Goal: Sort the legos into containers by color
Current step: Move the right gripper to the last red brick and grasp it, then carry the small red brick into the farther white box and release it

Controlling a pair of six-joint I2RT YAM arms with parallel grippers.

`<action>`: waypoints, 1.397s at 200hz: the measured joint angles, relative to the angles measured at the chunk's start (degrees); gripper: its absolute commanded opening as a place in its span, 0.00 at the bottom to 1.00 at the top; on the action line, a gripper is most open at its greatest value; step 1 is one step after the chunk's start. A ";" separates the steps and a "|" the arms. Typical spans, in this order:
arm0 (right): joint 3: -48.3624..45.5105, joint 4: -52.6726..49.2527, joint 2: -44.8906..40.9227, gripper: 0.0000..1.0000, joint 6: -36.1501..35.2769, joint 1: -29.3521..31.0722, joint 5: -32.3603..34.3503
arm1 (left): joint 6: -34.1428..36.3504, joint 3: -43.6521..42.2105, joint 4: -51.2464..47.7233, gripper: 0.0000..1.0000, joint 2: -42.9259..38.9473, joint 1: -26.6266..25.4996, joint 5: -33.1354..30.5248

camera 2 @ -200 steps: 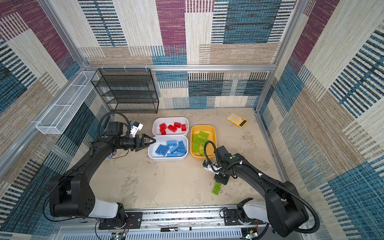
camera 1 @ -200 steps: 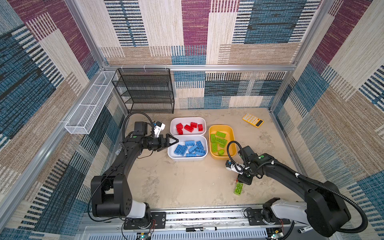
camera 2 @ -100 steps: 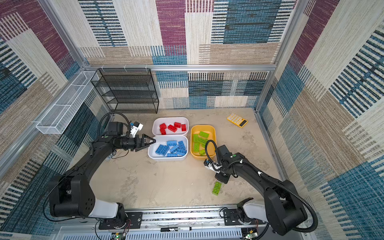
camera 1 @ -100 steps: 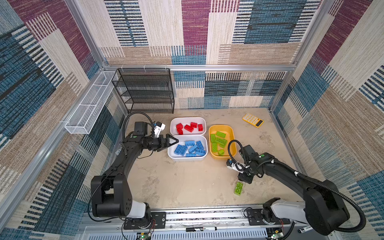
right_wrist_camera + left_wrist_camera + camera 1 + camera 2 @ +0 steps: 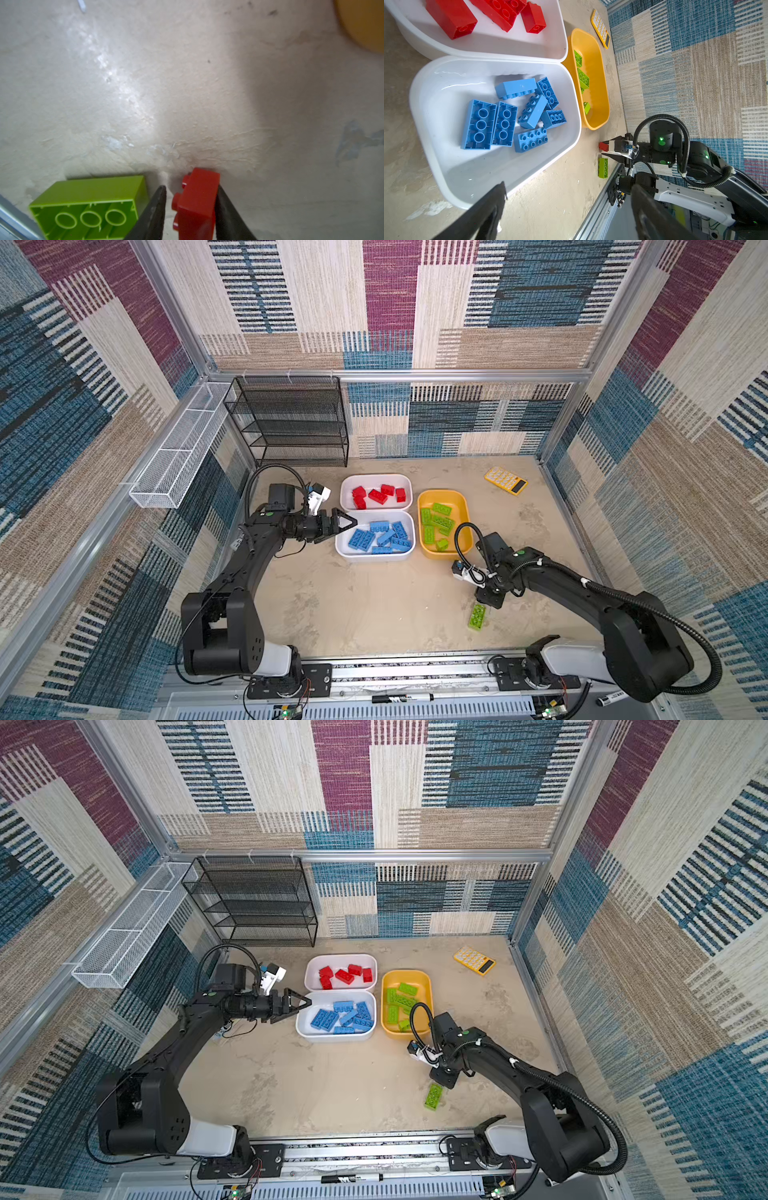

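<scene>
Sort close to finished; two bricks lie outside the tubs, both by the right gripper.

Left gripper (image 5: 347, 524) hovers at the left end of the front white tub (image 5: 374, 559), jaws spread wide, nothing between them; that tub holds the blue bricks (image 5: 380, 536); rear white tub (image 5: 376, 477), just behind it, holds the red bricks (image 5: 377, 495); yellow tub (image 5: 424, 549), just beside both, holds the green bricks (image 5: 438, 520); loose green brick (image 5: 477, 616) lies hollow side up on the counter (image 5: 353, 605) near the front rail; right gripper (image 5: 191, 187) points down just beside it, jaws narrowed around a small red brick (image 5: 197, 205); one finger lies against its smooth side, the other a sliver off the studs; firm clamp or not, cannot tell; yellow calculator (image 5: 505, 480) sits at the far right rear.
</scene>
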 measured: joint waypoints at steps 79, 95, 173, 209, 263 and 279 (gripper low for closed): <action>0.15 1.40 0.79 0.29 1.53 0.00 0.76 | 0.61 -0.59 -0.28 0.95 -0.04 0.00 -0.02; 1.09 1.25 0.79 0.24 2.19 0.00 0.76 | 0.61 -0.68 -0.50 0.95 -0.07 0.00 -0.02; 17.51 -0.07 0.61 0.22 5.11 -0.02 -6.62 | 1.03 1.46 -2.47 0.95 -0.94 0.02 -0.04; 31.82 7.30 9.14 0.21 8.72 1.55 -16.55 | 1.01 3.48 -2.56 0.95 -1.46 0.02 -0.02; 51.67 16.74 31.58 0.21 11.32 4.42 -20.24 | -0.66 2.75 -0.13 0.95 -2.38 0.11 0.02; 57.61 18.18 38.75 0.22 11.74 4.72 -19.34 | -1.77 2.16 0.66 0.95 -2.45 0.13 -0.02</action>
